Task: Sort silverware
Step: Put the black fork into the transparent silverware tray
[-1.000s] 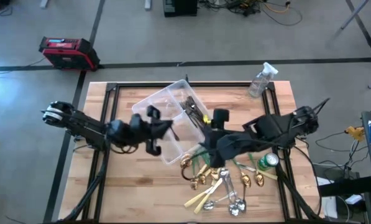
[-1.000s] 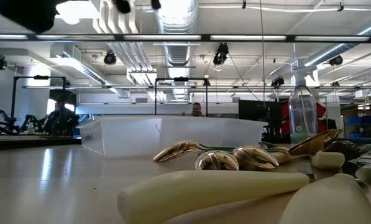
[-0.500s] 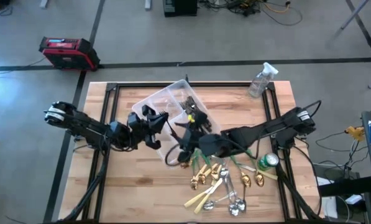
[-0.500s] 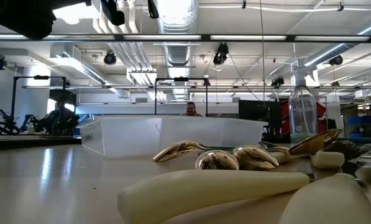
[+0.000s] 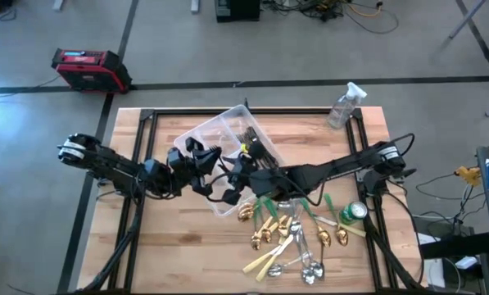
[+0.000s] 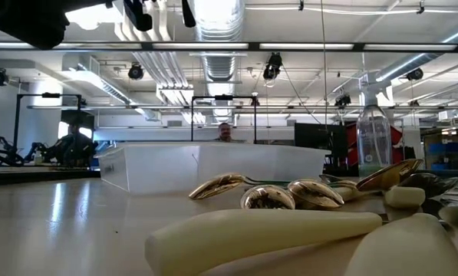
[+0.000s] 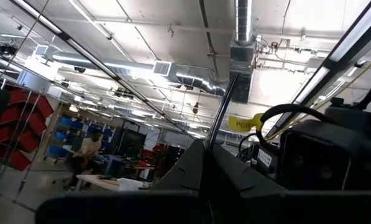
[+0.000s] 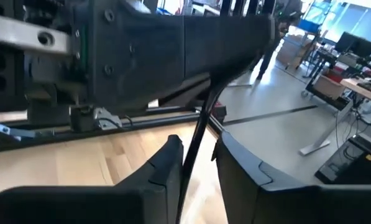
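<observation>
Over the clear bin [image 5: 219, 139] my left gripper [image 5: 207, 168] is shut on a thin dark piece of silverware [image 7: 221, 124]; which kind it is cannot be told. My right gripper [image 5: 233, 175] reaches in from the table's right and meets it there. Its fingers [image 8: 166, 163] stand open on either side of that dark shaft [image 8: 194, 146]; whether they touch it, I cannot tell. Dark forks [image 5: 252, 143] lie in the bin. The other silverware [image 5: 292, 238], gold and silver spoons and cream-handled knives, lies heaped on the table near its front. My left gripper pinches one end of the thin dark piece [image 7: 211, 163] between its two shut fingers. The fingers slant upward and the shaft sticks up out of them toward my right gripper, lifted clear of the bin and table.
A green can [image 5: 355, 211] stands right of the heap and a clear spray bottle [image 5: 345, 102] at the far right corner. A red case [image 5: 88, 70] sits on the floor beyond the table. The low view shows the bin's wall [image 6: 205, 167] behind gold spoons [image 6: 267, 193].
My right gripper has swung down and toward the table's left, from beside the bin's right wall to just in front of my left gripper, tipping to near level. The dark piece now runs between its fingers.
</observation>
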`<state>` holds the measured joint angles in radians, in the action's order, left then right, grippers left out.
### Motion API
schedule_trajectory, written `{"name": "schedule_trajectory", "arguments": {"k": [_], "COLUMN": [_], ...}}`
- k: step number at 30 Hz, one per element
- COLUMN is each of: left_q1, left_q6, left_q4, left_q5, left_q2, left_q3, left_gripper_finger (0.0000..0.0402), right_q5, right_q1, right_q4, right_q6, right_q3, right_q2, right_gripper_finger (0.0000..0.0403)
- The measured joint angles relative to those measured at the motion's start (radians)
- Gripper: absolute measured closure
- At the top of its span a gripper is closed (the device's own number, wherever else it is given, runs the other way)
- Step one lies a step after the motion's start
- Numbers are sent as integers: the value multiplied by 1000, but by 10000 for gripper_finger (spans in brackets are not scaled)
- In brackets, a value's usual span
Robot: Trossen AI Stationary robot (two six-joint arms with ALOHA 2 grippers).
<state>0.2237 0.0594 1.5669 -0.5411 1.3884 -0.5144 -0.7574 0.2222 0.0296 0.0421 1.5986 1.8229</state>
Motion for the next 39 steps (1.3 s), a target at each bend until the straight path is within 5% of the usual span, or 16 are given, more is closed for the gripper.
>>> {"name": "schedule_trajectory", "arguments": {"k": [11,22,30,39], "left_q1": [-2,-1,0,0], "left_q6": [19,72,106,136], "left_q4": [1,-7,-24,-22], "left_q5": [-36,-33,-42,-53], "left_q2": [-1,-3,-40,-124], "left_q3": [0,4,51,129], "left_gripper_finger": [402,399,343,275], "right_q5": [28,48,91,268], "right_q1": [-34,-42,-61,-129], "right_q4": [-79,-70,19,196], "right_q6": [68,62,-18,-193], "right_q3": [0,0,0,0], "right_q2": [1,0,-15,-75], "right_gripper_finger": [395,402,402,402]}}
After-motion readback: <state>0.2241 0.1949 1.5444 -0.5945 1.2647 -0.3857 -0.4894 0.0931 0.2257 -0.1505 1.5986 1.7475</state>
